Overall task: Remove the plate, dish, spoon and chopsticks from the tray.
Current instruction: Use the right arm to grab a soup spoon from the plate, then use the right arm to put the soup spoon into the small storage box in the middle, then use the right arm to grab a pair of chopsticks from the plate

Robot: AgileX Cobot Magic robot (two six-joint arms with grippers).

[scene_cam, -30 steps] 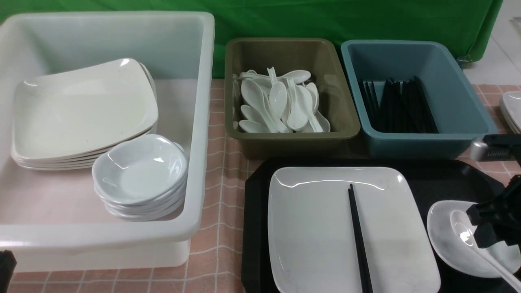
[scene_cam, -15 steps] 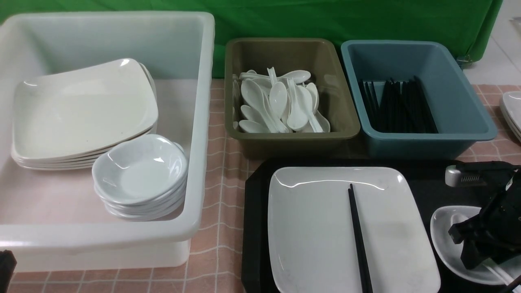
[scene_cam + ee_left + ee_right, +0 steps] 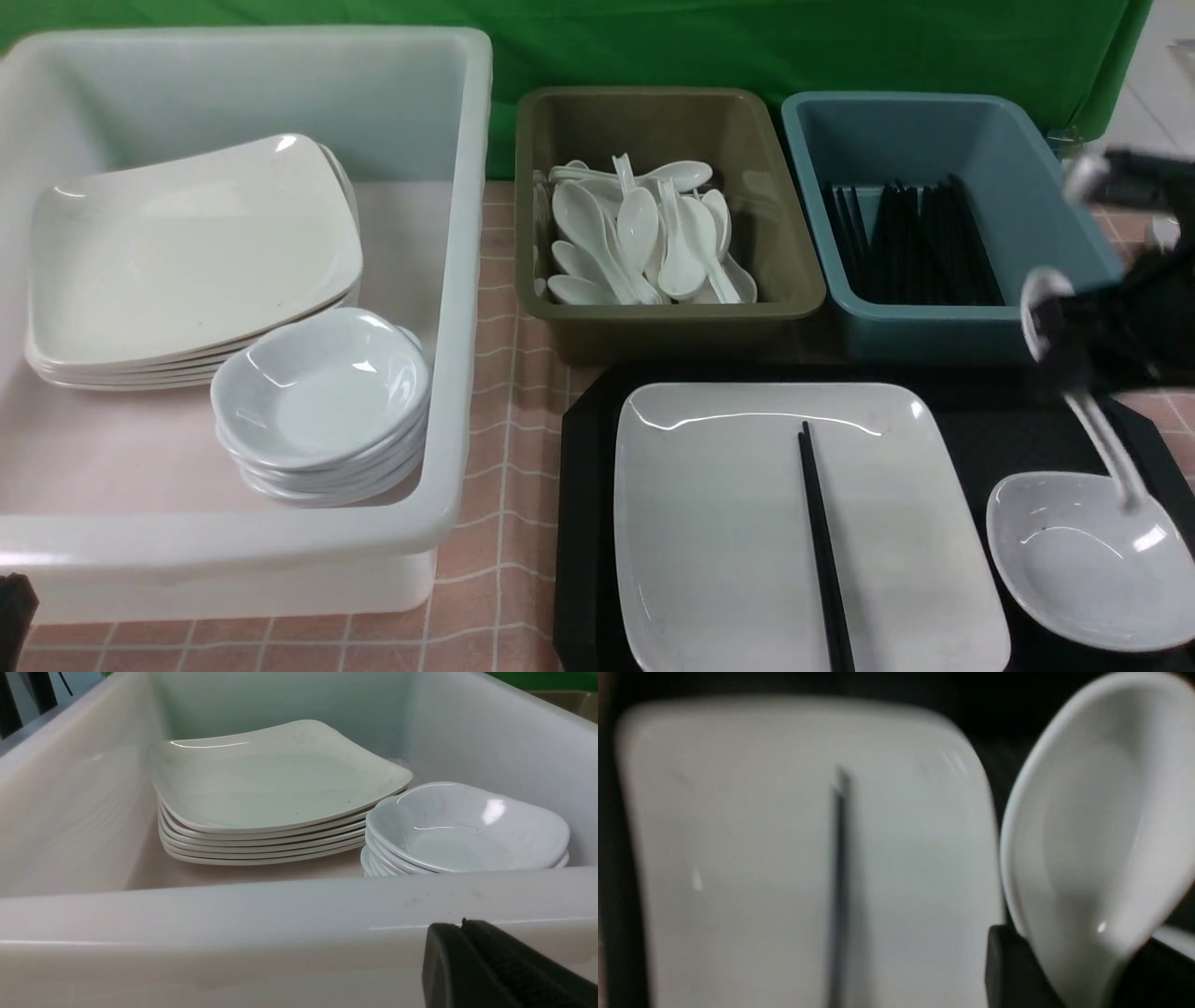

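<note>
Front cam fwd over table (image 3: pixel 509 448); L wrist close on bin (image 3: pixel 280 905), R wrist close on plate (image 3: pixel 738 858)

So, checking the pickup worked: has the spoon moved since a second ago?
Yes. The spoon has risen out of the dish, held in the right gripper, up toward the blue tub.

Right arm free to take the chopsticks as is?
Likely not yet: the right gripper is shut on the spoon, held up by the dish. The chopsticks lie uncovered on the plate, so the way looks free once the spoon's dropped.
</note>
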